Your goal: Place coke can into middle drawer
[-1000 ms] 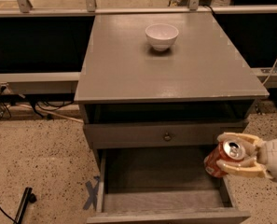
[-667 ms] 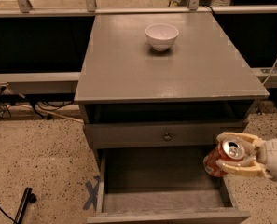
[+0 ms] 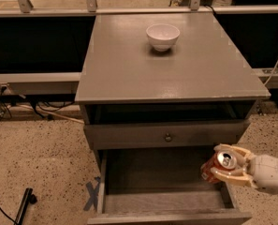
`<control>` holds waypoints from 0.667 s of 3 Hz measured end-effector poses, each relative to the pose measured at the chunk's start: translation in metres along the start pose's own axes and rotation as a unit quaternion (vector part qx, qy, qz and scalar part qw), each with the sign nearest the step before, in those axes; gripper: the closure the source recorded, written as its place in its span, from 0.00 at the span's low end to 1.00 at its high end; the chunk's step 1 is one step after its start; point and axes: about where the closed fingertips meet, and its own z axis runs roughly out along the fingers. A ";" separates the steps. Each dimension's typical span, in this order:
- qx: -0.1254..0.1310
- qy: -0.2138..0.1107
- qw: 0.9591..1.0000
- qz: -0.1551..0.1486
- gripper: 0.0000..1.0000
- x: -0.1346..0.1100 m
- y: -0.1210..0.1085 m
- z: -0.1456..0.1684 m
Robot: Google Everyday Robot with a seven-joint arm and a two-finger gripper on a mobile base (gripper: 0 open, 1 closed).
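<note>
The coke can, red with a silver top and pull tab, is held in my gripper at the lower right. The cream fingers close around the can from the right, one above and one below. The can hangs tilted over the right side of the middle drawer, which is pulled open and shows a grey board bottom with low side walls. The can is above the drawer floor, near its right wall.
A white bowl stands on the grey cabinet top. The upper drawer front with a round metal knob is closed. Cables and a black object lie on the speckled floor at left.
</note>
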 end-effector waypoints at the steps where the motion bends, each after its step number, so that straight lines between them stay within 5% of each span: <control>1: 0.002 0.009 1.000 0.016 1.00 0.069 -0.006 0.013; 2: -0.041 0.033 0.998 0.026 1.00 0.124 -0.007 0.041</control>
